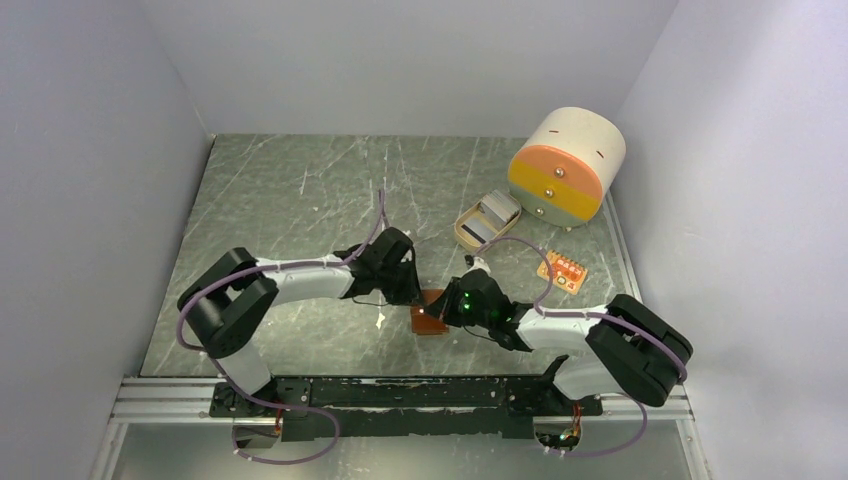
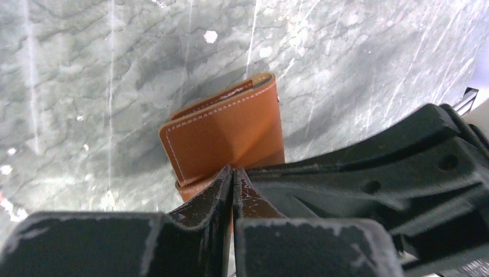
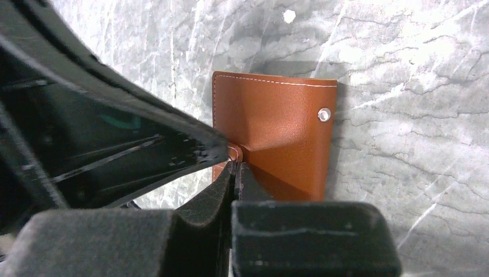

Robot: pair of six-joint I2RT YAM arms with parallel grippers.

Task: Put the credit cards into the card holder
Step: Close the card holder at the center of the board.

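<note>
The card holder (image 1: 431,319) is a brown leather wallet, folded flat on the table between the two arms. In the left wrist view its top flap (image 2: 230,124) rises in a crease toward my left gripper (image 2: 232,171), which is shut on the flap's near edge. My right gripper (image 3: 236,164) is shut too. Its tips touch the same edge of the card holder (image 3: 277,121), beside the left fingers (image 3: 144,124). The snap stud (image 3: 324,115) faces up. The credit cards (image 1: 498,211) lie as a pale stack in a tan dish at the back right.
The tan oval dish (image 1: 465,233) sits behind the right arm. Further back stands a cream-and-orange drum-shaped drawer box (image 1: 566,165). A small orange block (image 1: 563,270) lies right of the grippers. Grey walls close in the left, right and back.
</note>
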